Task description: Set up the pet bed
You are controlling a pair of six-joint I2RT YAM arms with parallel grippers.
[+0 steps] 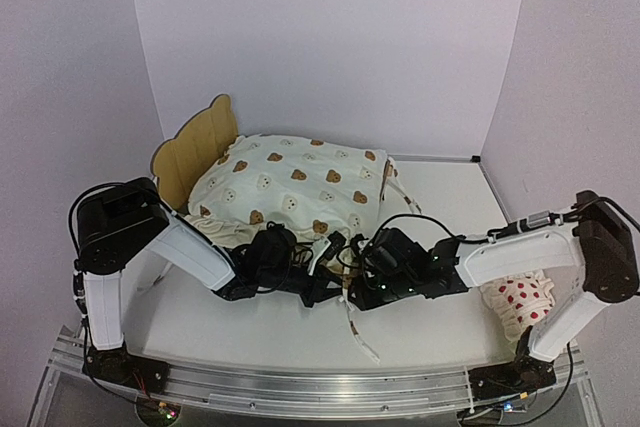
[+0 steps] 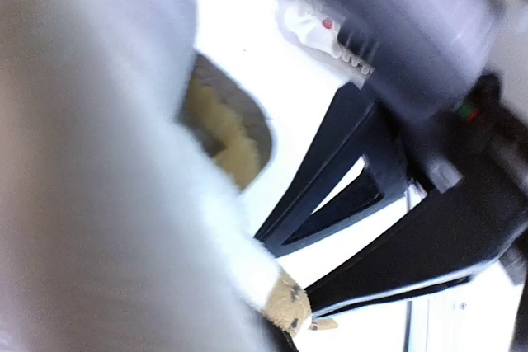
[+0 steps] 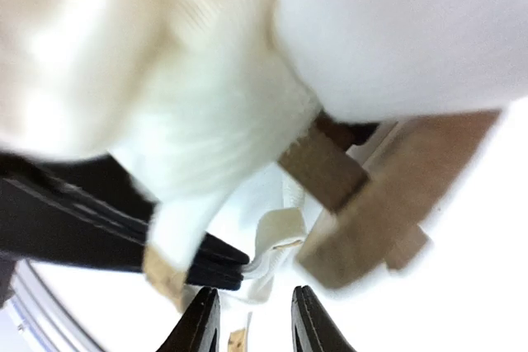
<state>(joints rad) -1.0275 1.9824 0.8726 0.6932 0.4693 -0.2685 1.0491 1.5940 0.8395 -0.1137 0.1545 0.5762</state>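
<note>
At your back left, the bed [image 1: 205, 142] shows a flat plywood bear-ear headboard. The rest lies under a puffy cream bear-print cushion [image 1: 290, 187]. A red-dotted pillow [image 1: 520, 302] lies far right. The table [image 1: 440, 202] is smooth and white, with pale walls [image 1: 330, 37] around. Your left gripper [image 1: 302, 269] is closed at the cushion's near edge; what it pinches, you cannot tell. Your right gripper [image 3: 252, 327] is partly open and empty, just below a white tie [image 3: 276, 241].
</note>
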